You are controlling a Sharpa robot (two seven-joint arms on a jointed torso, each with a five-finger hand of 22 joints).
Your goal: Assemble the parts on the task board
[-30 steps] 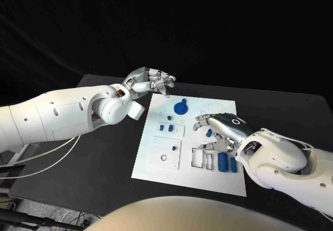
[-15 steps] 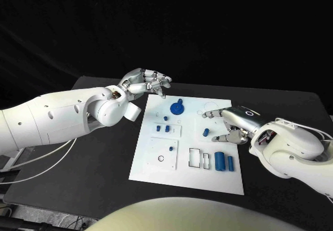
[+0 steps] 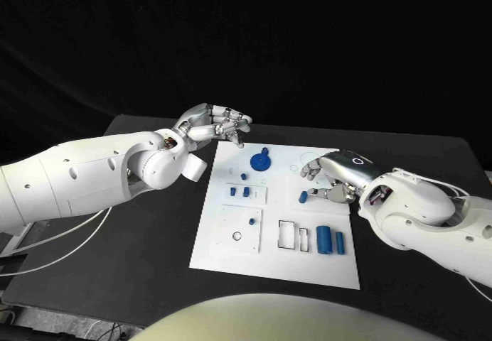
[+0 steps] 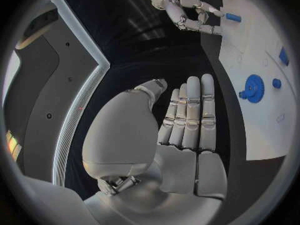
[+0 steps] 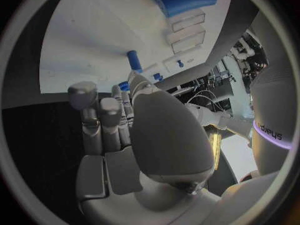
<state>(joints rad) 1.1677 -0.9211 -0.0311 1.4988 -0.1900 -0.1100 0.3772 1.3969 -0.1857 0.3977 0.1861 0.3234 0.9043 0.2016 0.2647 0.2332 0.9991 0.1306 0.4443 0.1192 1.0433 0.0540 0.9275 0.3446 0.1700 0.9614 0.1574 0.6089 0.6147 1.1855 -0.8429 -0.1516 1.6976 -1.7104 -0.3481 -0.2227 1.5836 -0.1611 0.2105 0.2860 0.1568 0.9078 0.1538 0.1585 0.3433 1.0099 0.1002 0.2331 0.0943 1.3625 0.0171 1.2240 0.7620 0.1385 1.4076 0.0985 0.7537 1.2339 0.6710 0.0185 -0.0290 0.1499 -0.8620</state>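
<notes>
The white board [image 3: 231, 249] lies in the middle of the black surface [image 3: 134, 241], with dark free room on every side of it. The left hand [image 3: 215, 124] hangs above the far left corner of the board, fingers curled in, holding nothing. The right hand [image 3: 333, 177] is over the right edge, fingers apart and empty, just beside a small blue peg [image 3: 303, 195]. A blue gear [image 3: 262, 160] sits near the far edge, and two blue cylinders [image 3: 330, 239] lie near the right edge.
</notes>
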